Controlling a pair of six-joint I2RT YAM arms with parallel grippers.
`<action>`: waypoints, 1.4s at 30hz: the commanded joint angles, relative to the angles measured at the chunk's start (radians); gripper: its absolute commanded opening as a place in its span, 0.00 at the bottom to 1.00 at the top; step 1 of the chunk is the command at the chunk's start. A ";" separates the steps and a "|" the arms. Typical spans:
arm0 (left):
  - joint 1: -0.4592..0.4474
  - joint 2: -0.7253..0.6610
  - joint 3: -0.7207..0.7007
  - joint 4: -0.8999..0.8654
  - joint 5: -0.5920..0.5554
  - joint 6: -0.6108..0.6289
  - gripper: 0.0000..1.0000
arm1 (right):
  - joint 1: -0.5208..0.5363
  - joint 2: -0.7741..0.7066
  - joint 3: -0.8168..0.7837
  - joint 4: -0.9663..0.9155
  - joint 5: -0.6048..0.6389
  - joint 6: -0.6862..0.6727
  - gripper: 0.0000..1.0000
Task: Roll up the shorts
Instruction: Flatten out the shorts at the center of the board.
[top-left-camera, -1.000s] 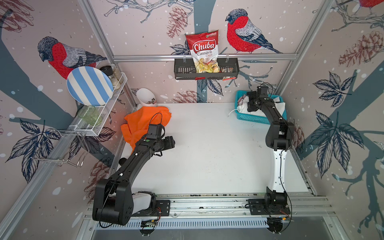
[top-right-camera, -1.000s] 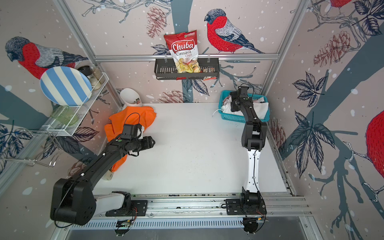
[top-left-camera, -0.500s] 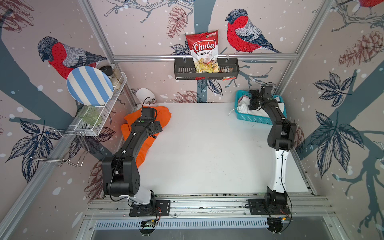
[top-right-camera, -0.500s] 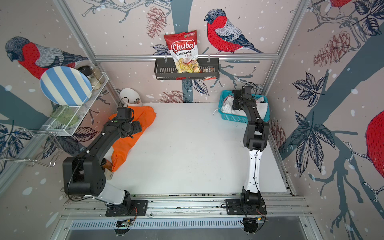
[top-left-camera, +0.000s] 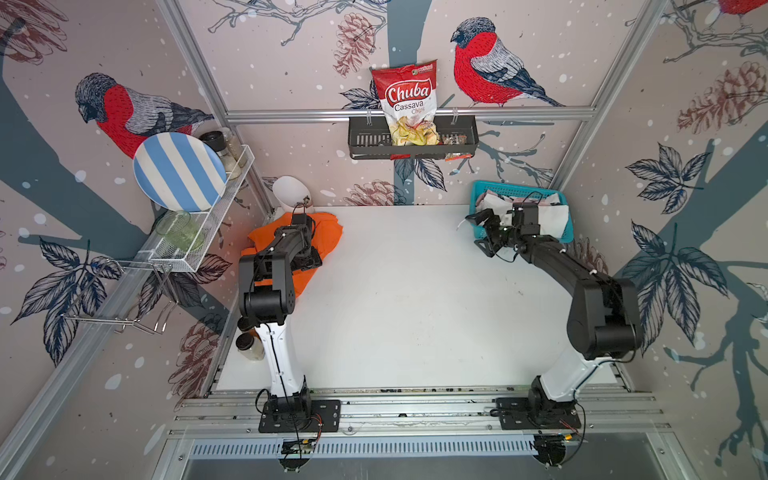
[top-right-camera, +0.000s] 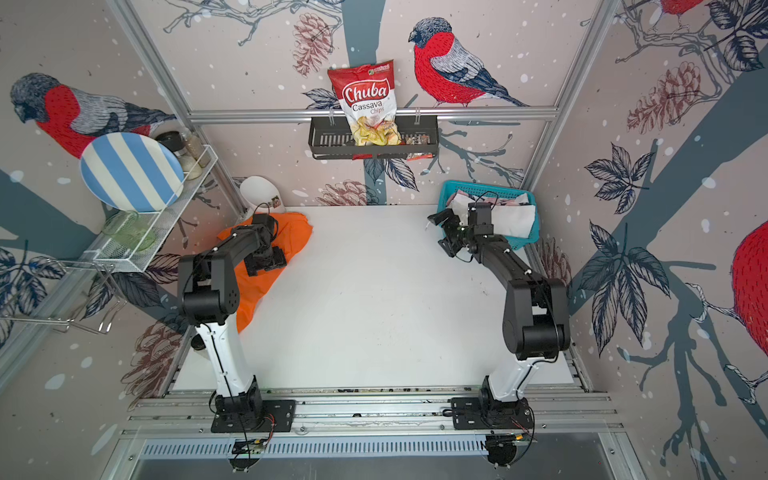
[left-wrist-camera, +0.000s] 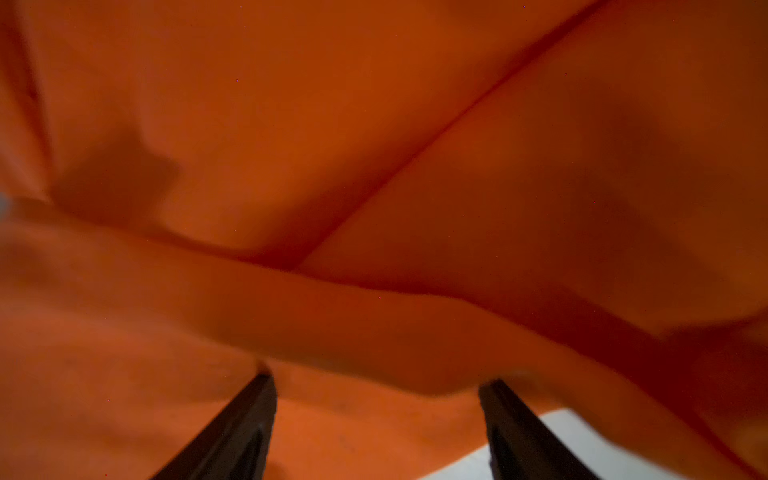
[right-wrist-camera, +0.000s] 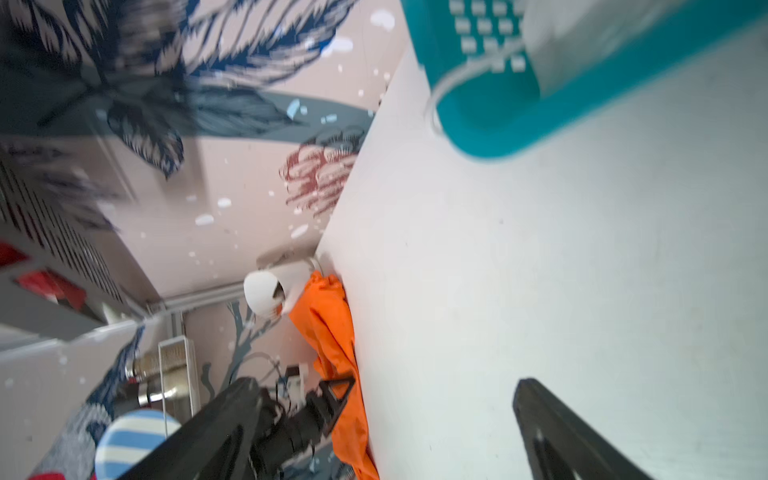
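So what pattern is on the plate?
Plate: blue-and-white stripes, clearest in a top view.

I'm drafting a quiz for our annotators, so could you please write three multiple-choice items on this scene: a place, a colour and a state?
1. Where on the table do the orange shorts lie? A its middle; B its far left corner; C its near edge.
2. What colour is the basket holding cloth? A black; B red; C teal.
3. How do the right jaws stand? A open, empty; B shut on cloth; C shut on the basket.
B: they lie beside the white cup in the corner. C: its mesh walls are teal. A: the right wrist view shows them apart, nothing between.
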 joint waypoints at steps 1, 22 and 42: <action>-0.006 0.075 -0.008 0.005 0.129 0.011 0.54 | 0.016 -0.103 -0.130 0.089 -0.036 -0.163 1.00; -0.747 -0.467 -0.442 0.342 0.383 -0.157 0.35 | 0.028 -0.481 -0.334 -0.104 0.116 -0.497 1.00; -0.477 -0.543 -0.563 0.367 0.261 -0.194 0.72 | 0.208 -0.193 -0.200 -0.185 0.279 -0.648 0.99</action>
